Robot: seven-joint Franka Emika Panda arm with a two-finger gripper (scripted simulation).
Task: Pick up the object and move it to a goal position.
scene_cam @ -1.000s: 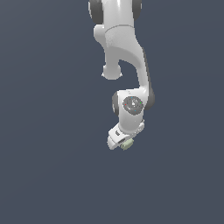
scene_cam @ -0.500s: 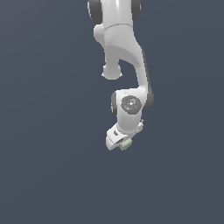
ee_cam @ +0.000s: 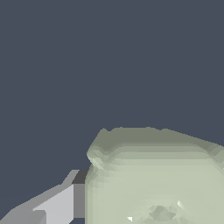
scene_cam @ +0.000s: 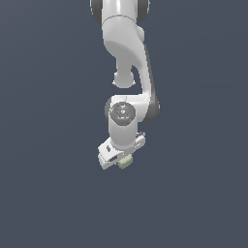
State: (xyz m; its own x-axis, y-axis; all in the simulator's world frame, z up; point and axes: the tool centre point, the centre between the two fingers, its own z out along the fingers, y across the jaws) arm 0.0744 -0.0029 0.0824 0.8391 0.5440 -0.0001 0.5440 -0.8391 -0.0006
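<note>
The object is a small pale greenish-cream cube [scene_cam: 125, 162] held at the lower end of the white arm in the exterior view. My gripper [scene_cam: 122, 160] is shut on it, and the white hand hides most of the fingers. In the wrist view the cube [ee_cam: 155, 179] fills the near part of the picture, with one grey finger [ee_cam: 57, 203] pressed against its side. The other finger is out of view there.
The white arm [scene_cam: 127, 63] hangs down from the top of the exterior view over a plain dark grey-blue ground [scene_cam: 48, 193]. No other object shows in either view.
The arm has swung toward the exterior view's left with the cube in the gripper. The grip looks the same.
</note>
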